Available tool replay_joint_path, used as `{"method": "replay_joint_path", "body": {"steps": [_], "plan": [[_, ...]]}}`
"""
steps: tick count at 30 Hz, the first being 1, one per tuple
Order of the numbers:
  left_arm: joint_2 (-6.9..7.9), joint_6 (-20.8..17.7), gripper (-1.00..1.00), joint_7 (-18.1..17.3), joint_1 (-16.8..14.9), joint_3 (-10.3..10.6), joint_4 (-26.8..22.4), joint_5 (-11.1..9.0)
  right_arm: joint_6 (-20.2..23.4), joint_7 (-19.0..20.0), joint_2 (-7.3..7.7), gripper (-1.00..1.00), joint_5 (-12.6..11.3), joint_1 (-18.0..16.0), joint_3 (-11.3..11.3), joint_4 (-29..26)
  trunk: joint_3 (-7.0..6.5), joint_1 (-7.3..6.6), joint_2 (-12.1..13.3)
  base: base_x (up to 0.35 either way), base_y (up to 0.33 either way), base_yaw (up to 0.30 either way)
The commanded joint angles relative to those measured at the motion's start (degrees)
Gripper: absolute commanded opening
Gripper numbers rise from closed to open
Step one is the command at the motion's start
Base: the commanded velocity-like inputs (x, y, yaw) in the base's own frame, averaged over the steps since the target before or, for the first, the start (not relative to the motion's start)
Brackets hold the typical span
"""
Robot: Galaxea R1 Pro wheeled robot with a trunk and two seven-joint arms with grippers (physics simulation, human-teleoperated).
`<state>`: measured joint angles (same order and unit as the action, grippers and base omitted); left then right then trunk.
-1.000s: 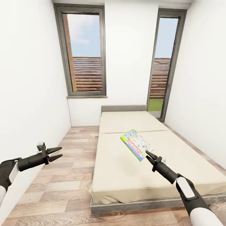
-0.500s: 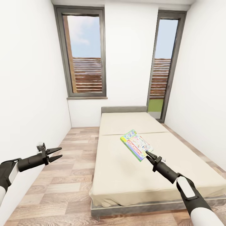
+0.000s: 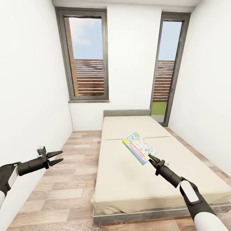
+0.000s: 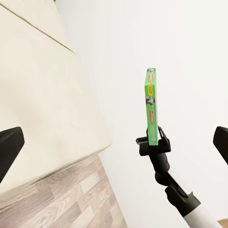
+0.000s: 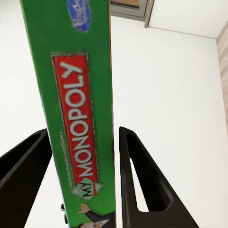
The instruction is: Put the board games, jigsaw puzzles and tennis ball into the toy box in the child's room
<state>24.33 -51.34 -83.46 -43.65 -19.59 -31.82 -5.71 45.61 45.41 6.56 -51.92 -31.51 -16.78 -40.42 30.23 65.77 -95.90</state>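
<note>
While the right gripper (image 3: pixel 150 157) clamped one corner of a green-edged board game (image 3: pixel 139 147), the box hung in the air above the bed (image 3: pixel 128 170), tilted with its printed cover facing up. The right wrist view showed the green edge reading "Monopoly" (image 5: pixel 78 118) pinched between the two dark fingers (image 5: pixel 137 180). The left gripper (image 3: pixel 57 156) was spread wide over the plank floor (image 3: pixel 61 189) with nothing between its fingers. The mattress itself lay bare, with no other game on it. By these pictures, this game was lifted but not yet delivered: neither table nor toy box was in sight, so the carry across the room and the drop into the box remained.
</note>
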Motion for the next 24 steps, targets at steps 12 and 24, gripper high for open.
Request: {"method": "replay_joint_path", "body": {"steps": [12,24], "plan": [[0.02,-0.5,1.0,-0.2,0.0,0.0,0.0,0.0,0.2,0.1,-0.12,-1.0,0.1,0.0,0.0,0.2,-2.1,-2.65,4.8,0.0,0.0,0.0],[-0.09,-0.5,1.0,-0.2,0.0,0.0,0.0,0.0,-1.3,0.1,-0.14,-1.0,0.1,0.0,0.0,0.3,-4.25,-5.28,9.6,0.0,0.0,0.0]]}}
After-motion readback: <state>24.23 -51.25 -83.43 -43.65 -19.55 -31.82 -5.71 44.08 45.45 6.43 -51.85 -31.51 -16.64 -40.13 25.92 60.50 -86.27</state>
